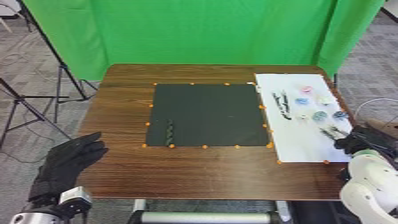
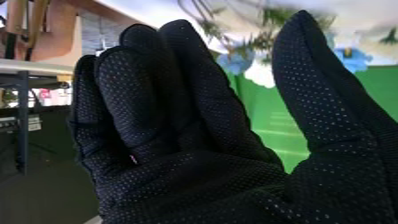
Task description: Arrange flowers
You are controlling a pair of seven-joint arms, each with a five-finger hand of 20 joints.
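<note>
R hand [image 1: 362,140], flwrs [image 1: 320,116] nr, on wht sheet [image 1: 302,150]

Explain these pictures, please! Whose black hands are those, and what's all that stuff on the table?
They belong to a robot wearing black gloves. One picture comes from a camera on its head, looking forward and down. Its left hand is at one side and its right hand at the other. The other picture comes from a camera on its right wrist, so you see that hand up close.

On the brown wooden table lies a black mat with a dark green twisted strip on it. Beside it, a white sheet holds pink, blue and white flowers. Both hands are open, holding nothing I can see.
</note>
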